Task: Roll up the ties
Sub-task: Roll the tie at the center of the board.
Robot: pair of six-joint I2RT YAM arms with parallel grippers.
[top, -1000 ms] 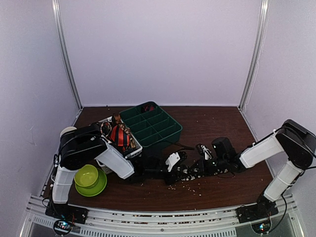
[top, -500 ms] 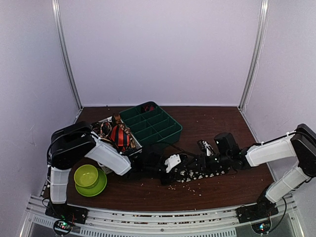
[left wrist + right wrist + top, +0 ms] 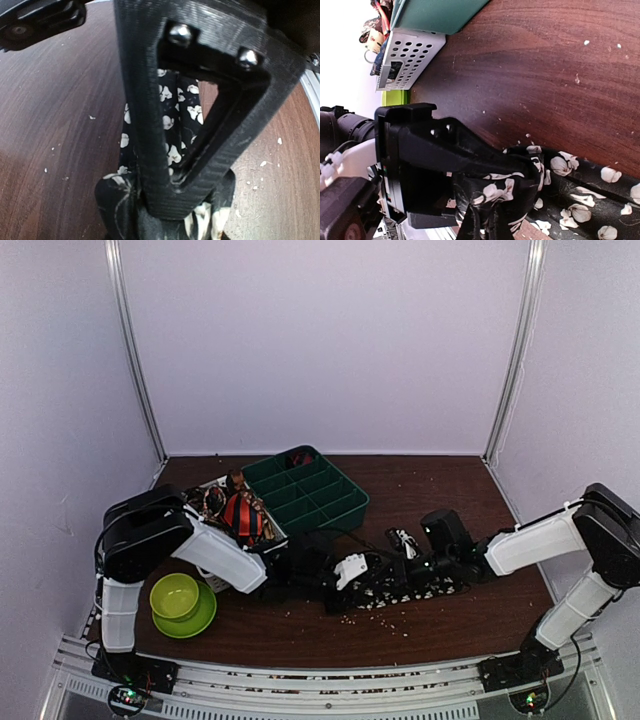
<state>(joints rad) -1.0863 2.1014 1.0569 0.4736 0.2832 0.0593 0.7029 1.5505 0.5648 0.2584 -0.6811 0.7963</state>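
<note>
Two arms meet by the middle of the table's [image 3: 450, 490] near edge. Where does the black tie [image 3: 175, 125] lie?

It runs along that edge, flat on the wood toward the right, with its left end bunched and raised off the surface. The left gripper [image 3: 352, 578] has its fingers partly open at that bunch. From its own wrist, one finger fills the view and hides the other.

And the right gripper [image 3: 418, 565]?

Its fingers are closed, low at the tie's bunched left end. Cloth is pinched between them, and from its wrist they can be made out.

Anything else hard to read?

The white basket [image 3: 410, 55] by the left edge holds a red-and-black striped tie [image 3: 243, 517] in a rounded bundle. The rest of its contents blur together. A green tray [image 3: 310, 492] sits just beside it, toward the far edge.
</note>
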